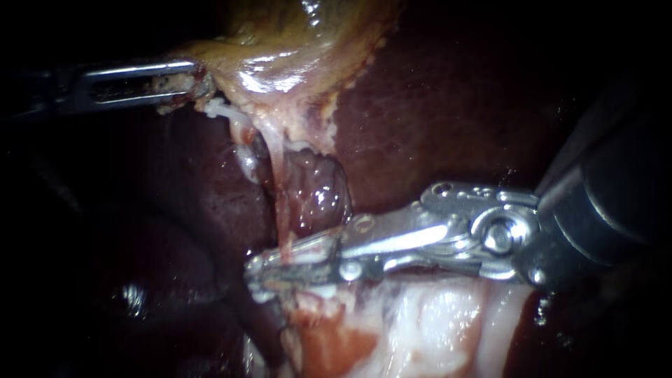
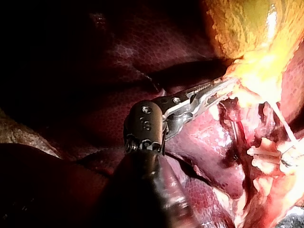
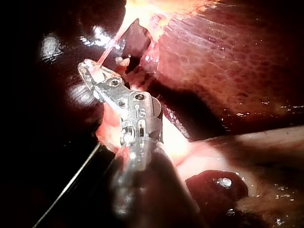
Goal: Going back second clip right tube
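Right tube: a thin, pale pink, glistening strand, seen stretched taut and nearly upright. Its upper end is joined to the yellowish gallbladder. Its lower end is taken in between the slightly parted jaws of the right instrument. A whiter tube is noted just beside it, on the left.

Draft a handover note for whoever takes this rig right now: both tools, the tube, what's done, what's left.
Left instrument's tool: shut on the edge of the gallbladder, holding it off the liver.
Right instrument's tool: at the lower end of the thin tube; open or shut, cannot tell.
Done: I cannot make out a clip on the tube, so check before counting it placed.
Left: probably draw the right instrument back clear of the tube while the left hold stays on.
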### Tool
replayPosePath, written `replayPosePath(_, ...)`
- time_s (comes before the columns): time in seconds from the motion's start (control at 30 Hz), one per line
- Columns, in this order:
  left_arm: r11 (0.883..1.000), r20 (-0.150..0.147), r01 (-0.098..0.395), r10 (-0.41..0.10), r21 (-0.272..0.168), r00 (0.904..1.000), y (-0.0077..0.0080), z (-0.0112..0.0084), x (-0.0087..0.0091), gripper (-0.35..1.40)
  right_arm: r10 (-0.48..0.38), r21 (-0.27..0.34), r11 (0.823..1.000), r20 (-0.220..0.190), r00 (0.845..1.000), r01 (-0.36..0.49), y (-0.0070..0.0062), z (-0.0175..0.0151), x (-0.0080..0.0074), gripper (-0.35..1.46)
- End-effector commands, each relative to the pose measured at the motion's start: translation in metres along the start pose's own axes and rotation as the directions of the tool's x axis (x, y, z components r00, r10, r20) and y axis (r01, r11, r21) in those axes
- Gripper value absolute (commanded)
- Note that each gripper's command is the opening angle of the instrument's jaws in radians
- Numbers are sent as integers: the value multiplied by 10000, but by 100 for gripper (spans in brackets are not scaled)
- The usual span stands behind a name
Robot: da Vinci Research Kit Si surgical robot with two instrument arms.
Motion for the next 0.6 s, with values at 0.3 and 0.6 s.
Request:
replayPosePath(0.3, 10000, -11, -11, 11, 17, 10000, 0, 2, -1, -35, -33, -141, 9999, -403, 9992, 28, 10, 14, -2, 45)
replayPosePath(0.6, 10000, -27, -14, 14, 43, 10000, 5, 3, -3, -35, -851, -847, 9933, -811, 9931, 782, 43, 21, -9, 50)
